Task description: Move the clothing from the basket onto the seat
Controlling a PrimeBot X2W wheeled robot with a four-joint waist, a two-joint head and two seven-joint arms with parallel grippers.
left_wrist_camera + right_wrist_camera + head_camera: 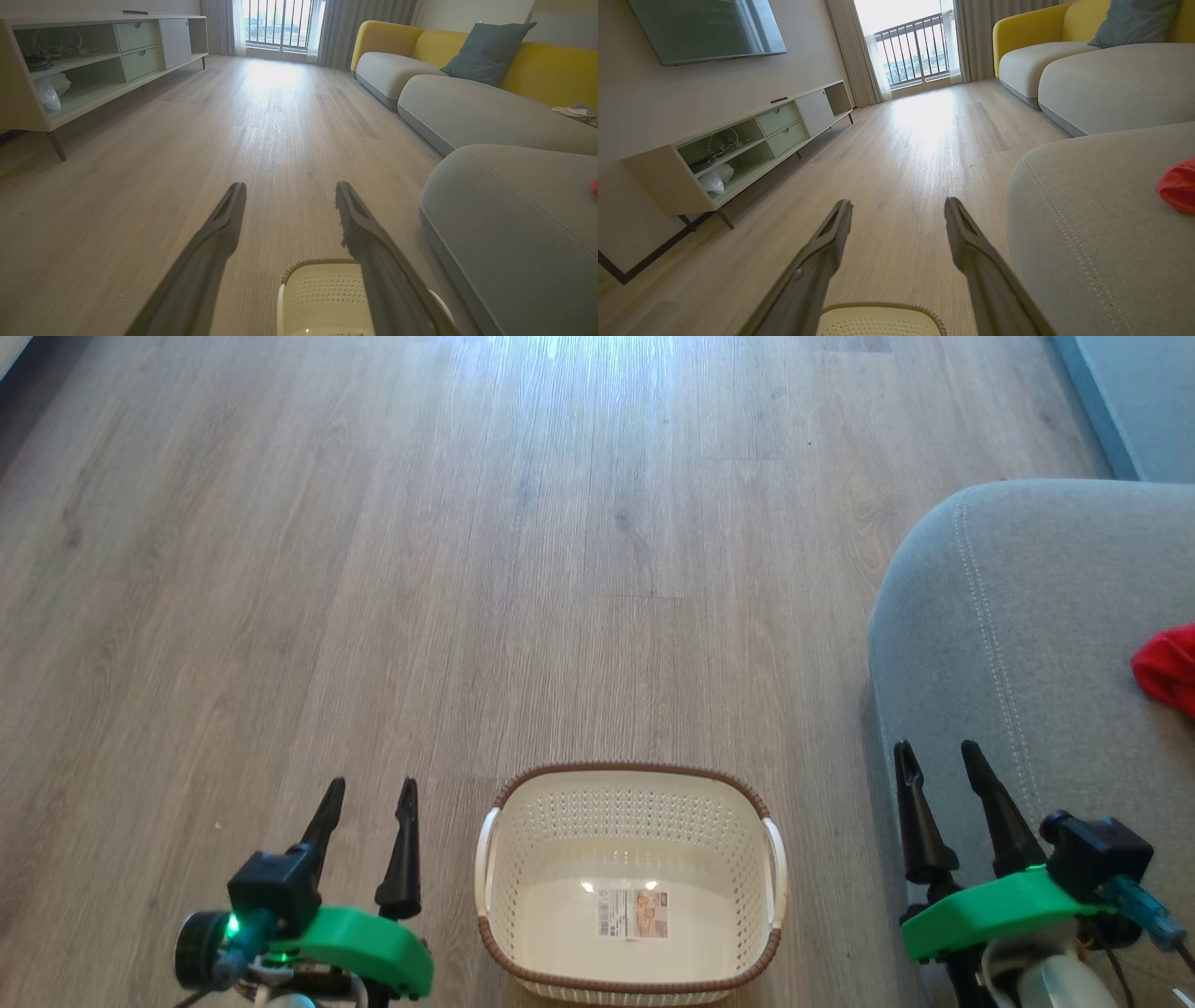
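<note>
The cream basket [631, 882] with a brown rim stands on the wood floor between my arms, holding only a label on its bottom; its rim also shows in the left wrist view [322, 284] and the right wrist view [878, 312]. Red clothing [1169, 668] lies on the grey seat [1018, 644] at the right edge; the same clothing [1177, 185] appears on the seat [1087, 224]. My left gripper [371, 791] is open and empty, left of the basket. My right gripper [936, 753] is open and empty, over the seat's front edge.
A long low TV cabinet [93, 60] runs along the left wall under a wall screen [705, 28]. More grey and yellow sofa sections [467, 93] with a blue-grey cushion [486, 51] extend along the right. Wood floor [467, 569] stretches ahead toward a balcony window.
</note>
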